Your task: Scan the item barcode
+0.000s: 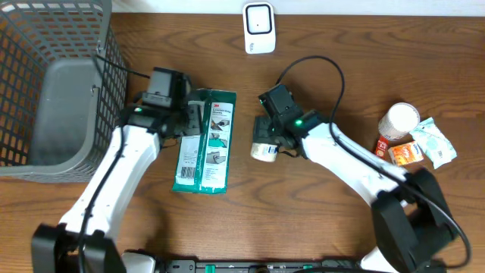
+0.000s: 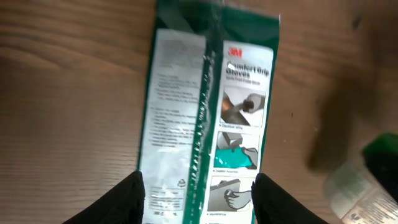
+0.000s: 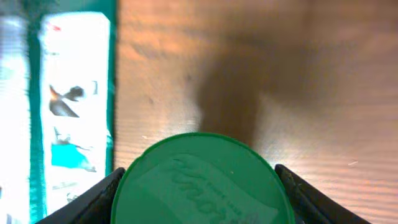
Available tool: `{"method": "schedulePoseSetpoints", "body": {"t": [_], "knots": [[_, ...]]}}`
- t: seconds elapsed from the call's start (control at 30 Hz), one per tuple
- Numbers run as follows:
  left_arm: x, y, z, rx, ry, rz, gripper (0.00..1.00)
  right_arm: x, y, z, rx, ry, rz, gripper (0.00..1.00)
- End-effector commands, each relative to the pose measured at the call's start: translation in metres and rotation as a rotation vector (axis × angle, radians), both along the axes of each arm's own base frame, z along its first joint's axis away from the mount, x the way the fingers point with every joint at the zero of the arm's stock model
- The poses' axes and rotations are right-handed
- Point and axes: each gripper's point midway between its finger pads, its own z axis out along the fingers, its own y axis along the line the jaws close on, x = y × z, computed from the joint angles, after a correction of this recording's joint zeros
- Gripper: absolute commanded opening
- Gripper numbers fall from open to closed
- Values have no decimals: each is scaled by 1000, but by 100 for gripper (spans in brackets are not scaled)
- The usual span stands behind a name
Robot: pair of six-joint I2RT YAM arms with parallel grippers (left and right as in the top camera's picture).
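Note:
A green and white 3M gloves package [image 1: 204,142] lies flat on the wooden table, printed side up. My left gripper [image 1: 187,121] hovers above it, and in the left wrist view both black fingers frame the package [image 2: 205,93] at its two long edges, gripper [image 2: 199,180] part open. Right of the package lies a small jar [image 1: 264,150] with a green lid [image 3: 199,186]. My right gripper [image 3: 199,177] is shut on this jar, one finger on each side of the lid. A white scanner [image 1: 258,28] stands at the table's far edge.
A grey plastic basket [image 1: 114,68], empty, fills the far left. At the right sit a white bottle [image 1: 398,120], an orange packet [image 1: 405,153] and a white-green wipes pack [image 1: 435,142]. Cables run from both arms.

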Motion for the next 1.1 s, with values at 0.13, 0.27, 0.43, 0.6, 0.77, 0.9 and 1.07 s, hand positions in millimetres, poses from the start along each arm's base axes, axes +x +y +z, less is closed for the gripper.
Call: {"method": "schedulePoseSetpoints", "body": {"t": [0.13,0.27,0.43,0.6,0.77,0.9,1.07], "knots": [[2,16,11,9,-35,43,53,3,4,50,-163,-243,94,65],[3,16,11,9,-36,42,53,-3,8,44,-283,-292,96,65],[2,16,11,9,-35,42,53,-11,15,28,-432,-340,114,66],[2,16,11,10,-35,42,53,-19,24,9,-473,-321,152,68],[2,16,11,10,-35,42,54,-21,26,8,-472,-318,158,88],[2,16,11,10,-35,42,54,-21,25,16,-463,-322,168,99],[2,16,11,10,-34,43,54,-21,38,52,-312,-274,290,99]]}}
